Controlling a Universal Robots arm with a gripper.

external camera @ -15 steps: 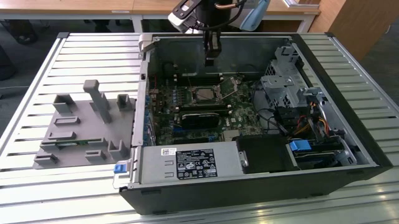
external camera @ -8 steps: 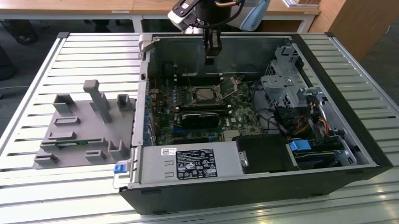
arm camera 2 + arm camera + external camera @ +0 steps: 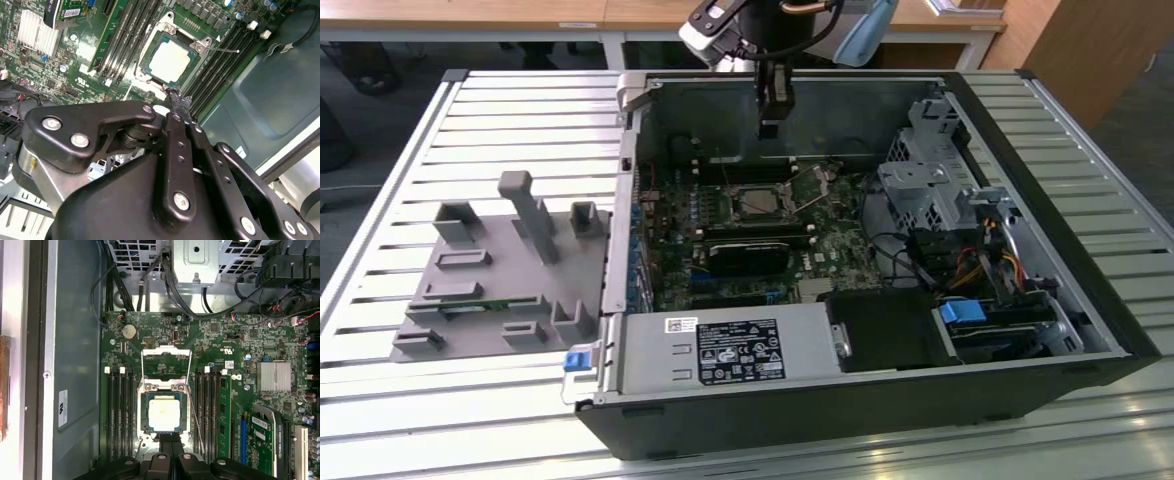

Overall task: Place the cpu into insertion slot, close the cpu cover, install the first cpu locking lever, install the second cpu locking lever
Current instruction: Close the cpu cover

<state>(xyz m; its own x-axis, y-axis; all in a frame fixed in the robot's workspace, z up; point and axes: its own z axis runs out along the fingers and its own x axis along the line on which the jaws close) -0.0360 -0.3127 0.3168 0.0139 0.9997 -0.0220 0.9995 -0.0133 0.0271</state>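
cpu [image 3: 164,412] lies flat in the insertion slot [image 3: 144,412], pale silver face up, so that step is done for you. from the biggest thing down: the slatted metal counter [image 3: 520,110] carries the open computer case [image 3: 854,420] and, to the exterior view's left of it, a grey moulded fixture [image 3: 494,270]. inside the case you see the green motherboard [image 3: 215,340], a silver power supply [image 3: 720,350] along the near wall in the exterior view, and a black graphics card [image 3: 747,258] just beside the socket. long black memory slots [image 3: 120,410] run along two opposite sides of the socket. your gripper [image 3: 774,132] hangs down over the board near the case's far wall. in the first wrist view its fingertips [image 3: 162,447] sit just beside one edge of the socket, clear of the cpu. the jaws are together with nothing between them. the cpu cover [image 3: 166,352] is swung up and back on its hinge, leaving the chip bare. a thin wire locking lever [image 3: 197,422] slants free from the socket's corner across the neighbouring memory slots, unlatched
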